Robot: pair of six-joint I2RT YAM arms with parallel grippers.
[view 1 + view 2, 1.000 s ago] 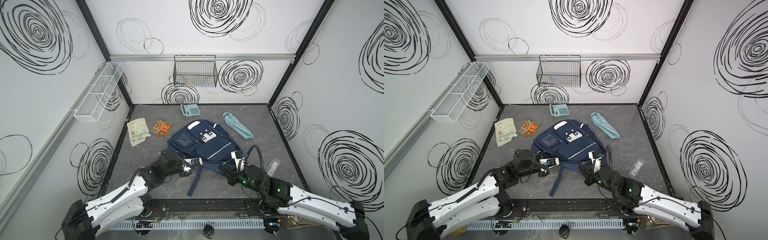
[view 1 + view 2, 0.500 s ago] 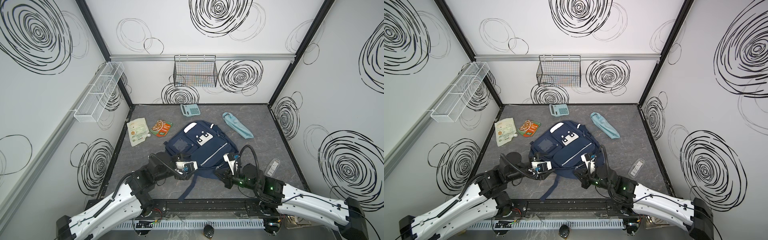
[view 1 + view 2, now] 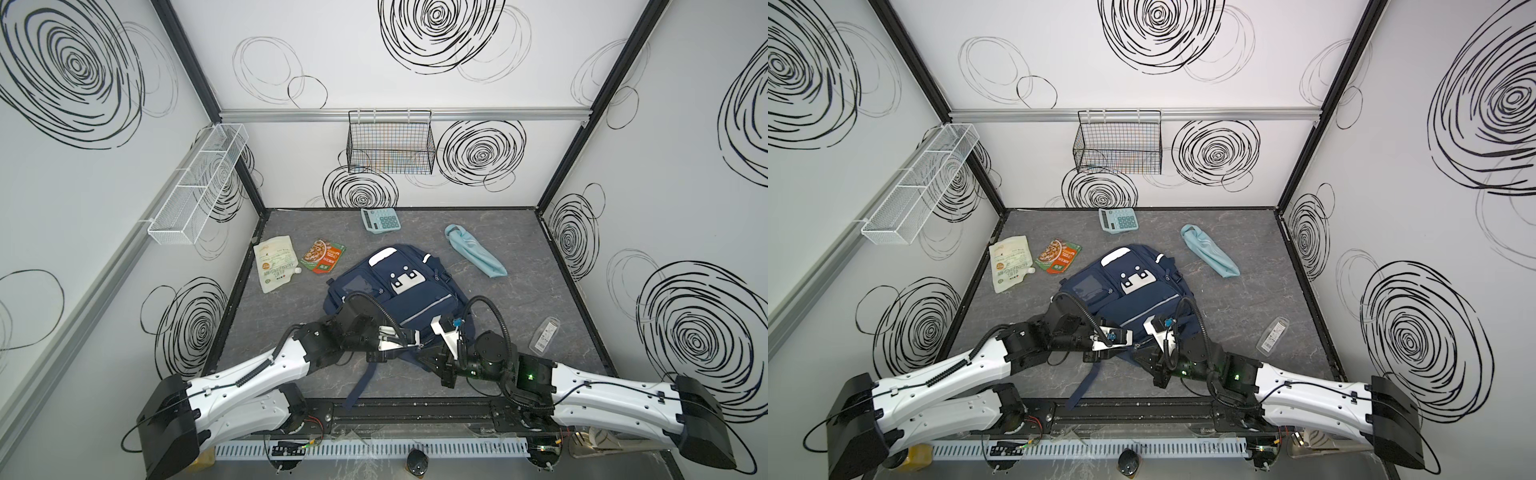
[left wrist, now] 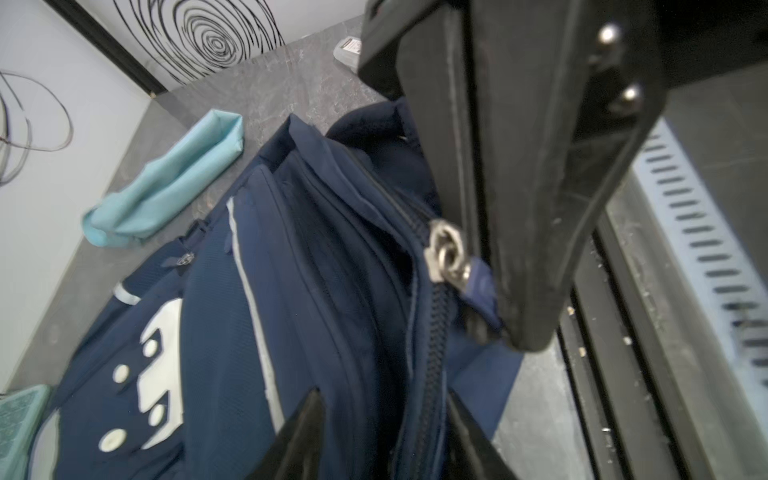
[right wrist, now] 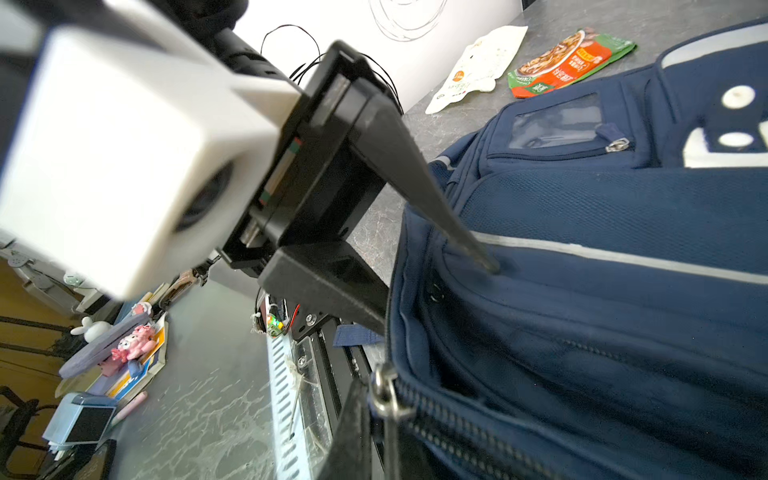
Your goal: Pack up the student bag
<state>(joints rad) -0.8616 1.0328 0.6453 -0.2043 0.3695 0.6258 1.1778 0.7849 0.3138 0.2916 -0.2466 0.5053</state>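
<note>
Lying face up in the middle of the grey tabletop (image 3: 519,291), the student bag (image 3: 399,291) shows its white face patch in both top views. Its near rim sits between the two arms, and one navy strap (image 3: 359,384) trails toward the front rail. The right end effector (image 4: 525,332) is clenched on the navy zip pull (image 4: 478,286), which hangs from the metal slider (image 4: 444,253) of the bag's zip, as the left wrist view shows. The left end effector (image 5: 436,291) stands astride the fabric of that same rim, just beside the slider. One fingertip (image 5: 490,262) presses into the front panel below the white stripe, and the other finger lies against the bag's side edge. The jaws are part way apart, and it cannot be told whether they truly pinch the cloth. Beyond the bag, near the back wall, lie a teal calculator (image 3: 380,219) and a light blue folded umbrella (image 3: 476,255). A white pouch (image 3: 276,268) and an orange snack packet (image 3: 323,262) lie side by side on the left. A small clear packet (image 3: 545,340) lies well apart on the right.
</note>
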